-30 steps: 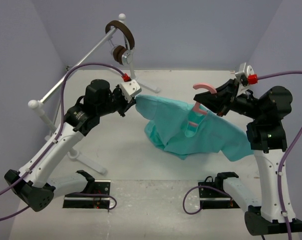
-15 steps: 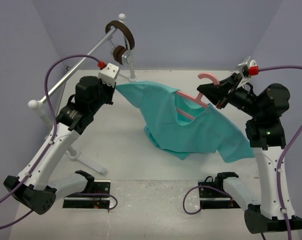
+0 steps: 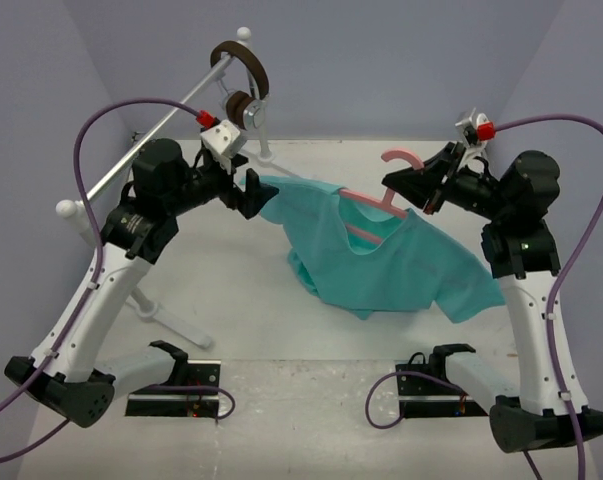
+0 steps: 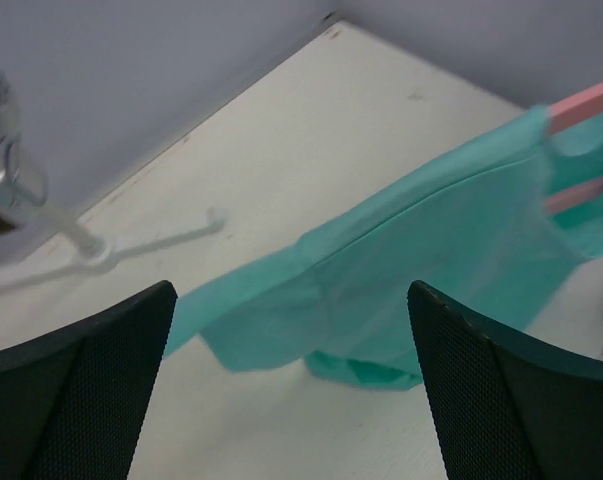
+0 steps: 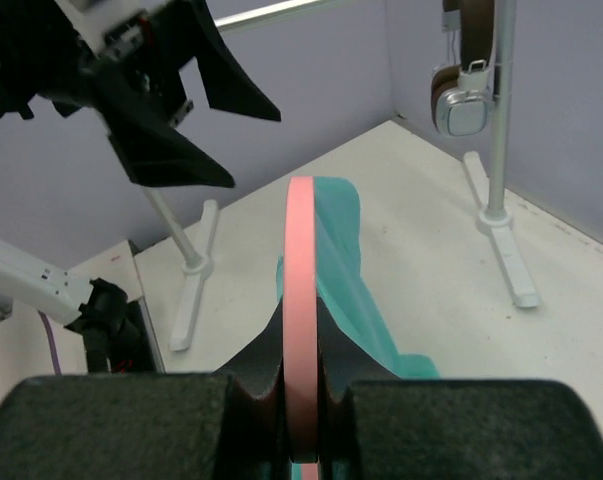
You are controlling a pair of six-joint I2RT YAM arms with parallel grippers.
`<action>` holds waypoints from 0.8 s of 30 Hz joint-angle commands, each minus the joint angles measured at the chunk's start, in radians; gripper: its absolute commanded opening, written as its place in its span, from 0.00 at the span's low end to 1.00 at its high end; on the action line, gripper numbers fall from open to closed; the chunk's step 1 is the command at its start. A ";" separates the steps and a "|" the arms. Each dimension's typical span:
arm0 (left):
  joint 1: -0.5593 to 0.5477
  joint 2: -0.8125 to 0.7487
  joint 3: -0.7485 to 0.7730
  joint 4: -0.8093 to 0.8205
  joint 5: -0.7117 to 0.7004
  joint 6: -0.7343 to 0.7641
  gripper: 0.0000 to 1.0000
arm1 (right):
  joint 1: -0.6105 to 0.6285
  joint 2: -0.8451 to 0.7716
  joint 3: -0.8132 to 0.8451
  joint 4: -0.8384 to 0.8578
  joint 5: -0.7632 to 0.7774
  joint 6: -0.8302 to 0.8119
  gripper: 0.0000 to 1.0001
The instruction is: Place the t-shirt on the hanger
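The right end effector (image 3: 418, 190) is clamped on the hanger (image 3: 366, 202), holding it raised so the shirt (image 3: 401, 265) drapes from it. The left end effector (image 3: 249, 192) gapes empty beside the sleeve.

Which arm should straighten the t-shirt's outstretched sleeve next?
Probably left: the left gripper is open and empty beside the t-shirt sleeve, while the right gripper is shut on the hanger.

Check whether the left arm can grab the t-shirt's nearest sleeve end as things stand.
Likely yes. The left tool is open and sits close by the sleeve end of the t-shirt, with nothing showing between them. The right tool holds the hanger up.
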 commanded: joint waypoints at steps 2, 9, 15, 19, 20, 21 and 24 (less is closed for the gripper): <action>0.001 -0.042 0.097 0.378 0.700 -0.149 1.00 | 0.067 0.013 0.010 0.011 -0.128 -0.070 0.00; -0.118 0.189 0.222 0.670 0.833 -0.466 0.86 | 0.206 0.031 0.021 -0.020 -0.096 -0.163 0.00; -0.207 0.267 0.283 0.636 0.784 -0.465 0.72 | 0.253 0.064 0.021 -0.012 -0.085 -0.143 0.00; -0.218 0.290 0.279 0.624 0.784 -0.473 0.56 | 0.288 0.087 0.044 -0.051 -0.053 -0.167 0.00; -0.220 0.289 0.275 0.613 0.776 -0.468 0.52 | 0.290 0.091 0.052 -0.051 -0.052 -0.169 0.00; -0.221 0.288 0.268 0.609 0.770 -0.462 0.49 | 0.295 0.098 0.059 -0.055 -0.051 -0.170 0.00; -0.224 0.290 0.259 0.606 0.761 -0.454 0.42 | 0.310 0.113 0.072 -0.064 -0.046 -0.173 0.00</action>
